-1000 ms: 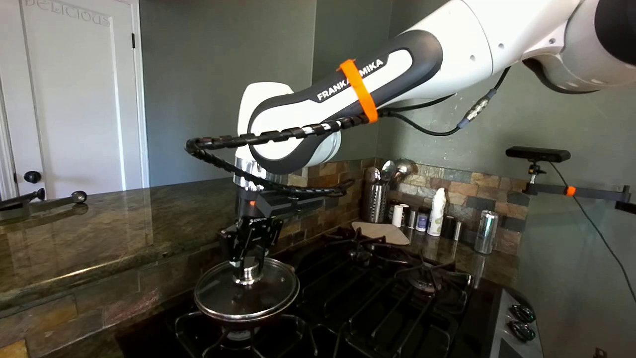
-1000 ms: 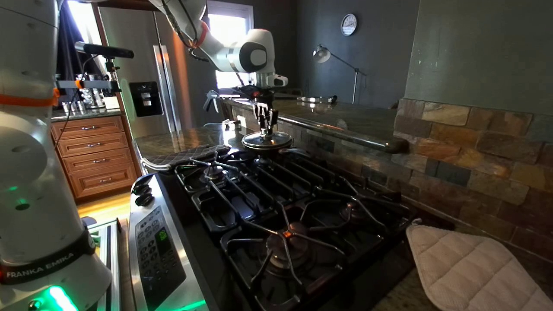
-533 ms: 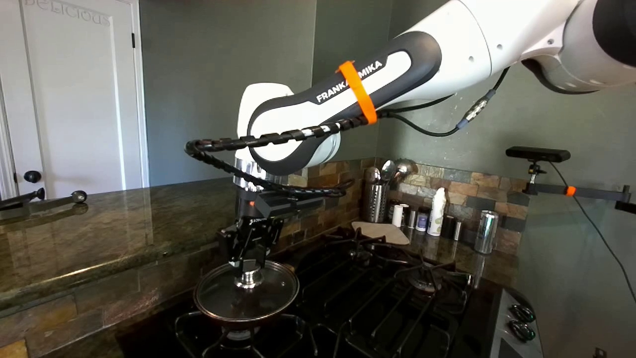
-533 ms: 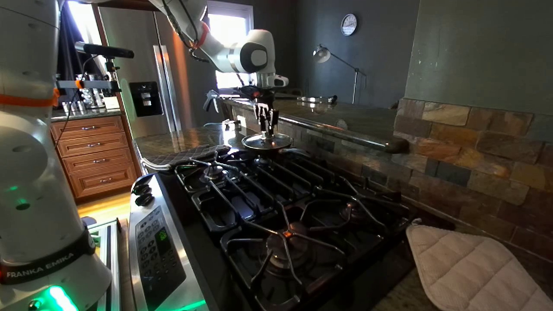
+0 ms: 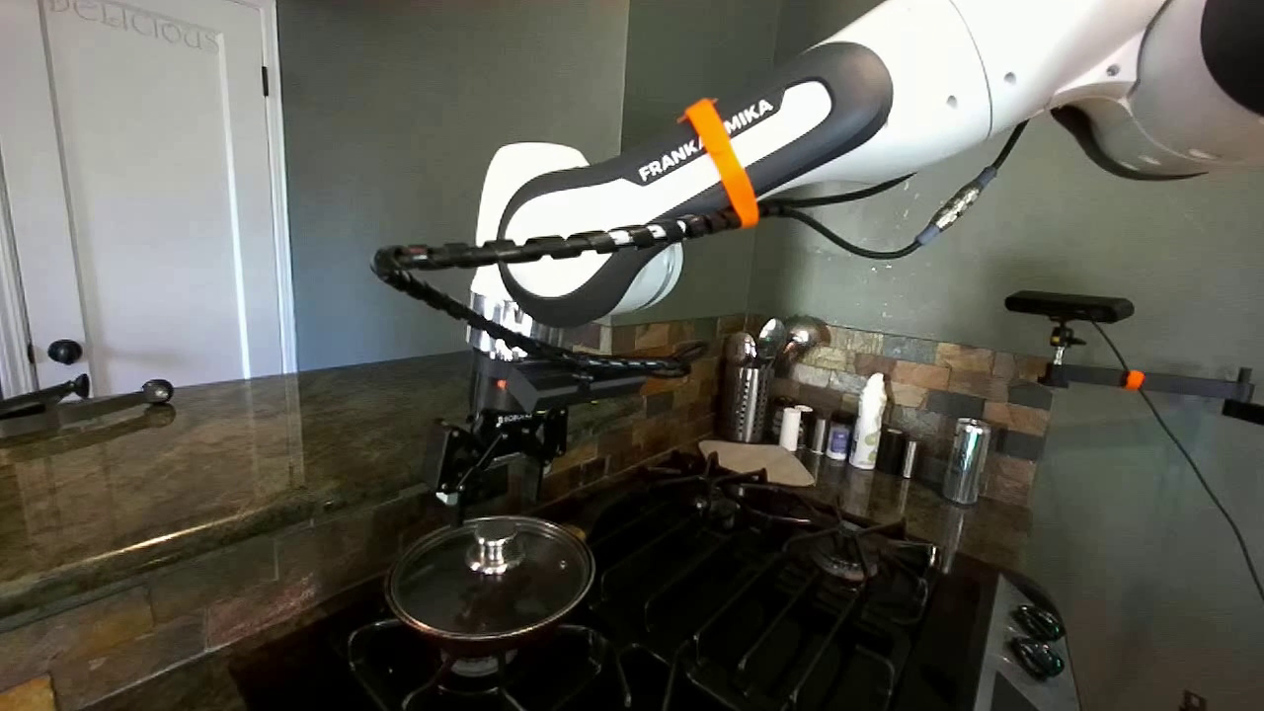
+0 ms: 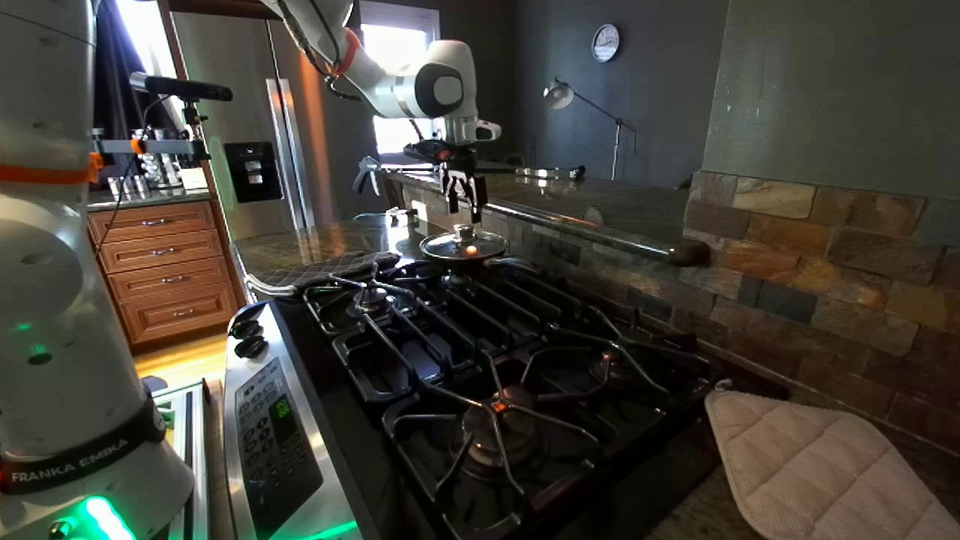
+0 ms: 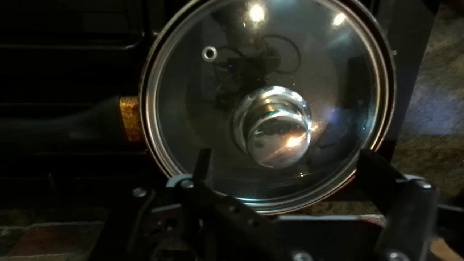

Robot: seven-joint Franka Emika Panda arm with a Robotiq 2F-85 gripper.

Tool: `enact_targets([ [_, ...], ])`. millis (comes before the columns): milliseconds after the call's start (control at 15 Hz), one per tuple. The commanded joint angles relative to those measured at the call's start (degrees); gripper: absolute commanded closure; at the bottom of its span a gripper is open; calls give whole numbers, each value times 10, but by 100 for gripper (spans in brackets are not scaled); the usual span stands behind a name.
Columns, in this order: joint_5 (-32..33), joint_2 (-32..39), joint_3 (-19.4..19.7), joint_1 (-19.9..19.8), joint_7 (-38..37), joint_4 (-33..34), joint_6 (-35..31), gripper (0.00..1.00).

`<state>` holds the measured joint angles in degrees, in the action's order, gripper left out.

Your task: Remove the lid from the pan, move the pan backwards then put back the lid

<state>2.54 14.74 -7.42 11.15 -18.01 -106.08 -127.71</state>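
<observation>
Glass lid [image 5: 464, 592] on the pan [image 5: 492, 645] — claw [image 5: 492, 500] spread wide above, holding nothing.
The lid rests on the pan at the back corner of the stove [image 5: 953, 627], opposite the control panel [image 6: 285, 435] and at the end away from the pale quilted pad [image 6: 817, 457]. The claw hangs just above the knob [image 7: 279, 139], not touching it. A sideways swing could let a fingertip [image 7: 204, 161] clip the knob and slide the lid askew; a harder knock might shift the pan nearer the stove's edge. FRANKA EMIKA reads on a dark band [image 6: 67, 461] low on the arm [image 5: 918, 109] and again higher up, partly under an orange strap [image 5: 726, 163] — and the white door [image 5: 158, 217] seems to say DELICIOUS, though those letters are faint and partly cut off.
</observation>
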Motion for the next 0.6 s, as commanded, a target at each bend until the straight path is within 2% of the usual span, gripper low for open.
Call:
enact_targets([
  [0,-1,-46,6,2,-21,-30,10,0],
  [267,11,-97,11,-3,-34,-66,9,0],
  [533,-14,-154,8,-15,-14,-116,-1,0],
])
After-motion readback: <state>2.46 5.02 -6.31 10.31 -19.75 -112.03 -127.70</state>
